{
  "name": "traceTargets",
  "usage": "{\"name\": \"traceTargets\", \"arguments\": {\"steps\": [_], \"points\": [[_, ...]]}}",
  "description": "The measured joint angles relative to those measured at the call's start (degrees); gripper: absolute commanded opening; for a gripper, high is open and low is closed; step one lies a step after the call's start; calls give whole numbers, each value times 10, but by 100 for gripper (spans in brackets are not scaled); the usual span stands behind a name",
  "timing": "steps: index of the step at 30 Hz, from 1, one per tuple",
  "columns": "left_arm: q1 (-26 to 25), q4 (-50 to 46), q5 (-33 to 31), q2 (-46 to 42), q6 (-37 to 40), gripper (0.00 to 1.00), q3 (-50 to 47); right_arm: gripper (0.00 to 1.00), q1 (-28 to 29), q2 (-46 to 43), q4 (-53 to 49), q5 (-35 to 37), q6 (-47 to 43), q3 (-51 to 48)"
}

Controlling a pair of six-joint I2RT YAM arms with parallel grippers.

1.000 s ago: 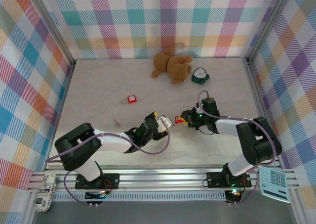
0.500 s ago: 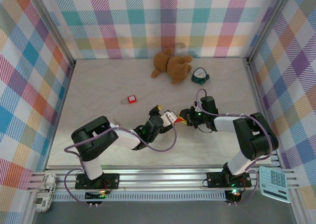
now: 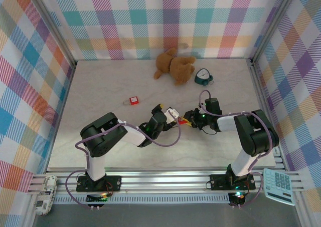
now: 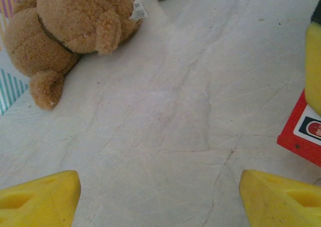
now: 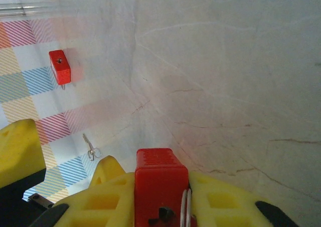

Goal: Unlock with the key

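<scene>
Two robot arms meet over the middle of a pale marbled counter (image 3: 100,86) walled in pastel plaid. The right hand (image 3: 185,120) has its yellow fingers closed snugly on the sides of a small red square padlock (image 5: 156,179). It holds the lock out toward the other arm, seemingly to steady and present it for unlocking. The left hand (image 4: 159,199) is just beside that lock with its fingers spread wide and nothing between them, so it has no key to use yet. The tiny silvery metal key (image 5: 90,148) lies flat on the counter to the left of the held lock, and neither hand touches it. Picking it up looks like the step that remains.

Count:
- Two red padlocks: the one held, and a second red padlock (image 3: 133,100) lying loose farther left.
- One key.
- One brown teddy bear (image 3: 174,65).
- One small teal object (image 3: 202,76).

The bear and the teal object sit near the back wall, away from the work.
</scene>
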Motion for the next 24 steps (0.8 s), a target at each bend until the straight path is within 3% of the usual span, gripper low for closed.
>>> {"name": "traceTargets", "arguments": {"steps": [5,9,18,24], "points": [[0,-7,0,-6,-1,82,0,62,1,-14,-13,19,-33,2],[0,-29,-3,-62,-13,82,-17,72,0,-51,-75,60,-62,6],[-16,-90,-65,-286,-77,84,-73,70,-2,-166,-286,199,-153,17],[-13,-218,-174,-440,-197,85,-99,66,114,-143,-397,304,-227,130]]}}
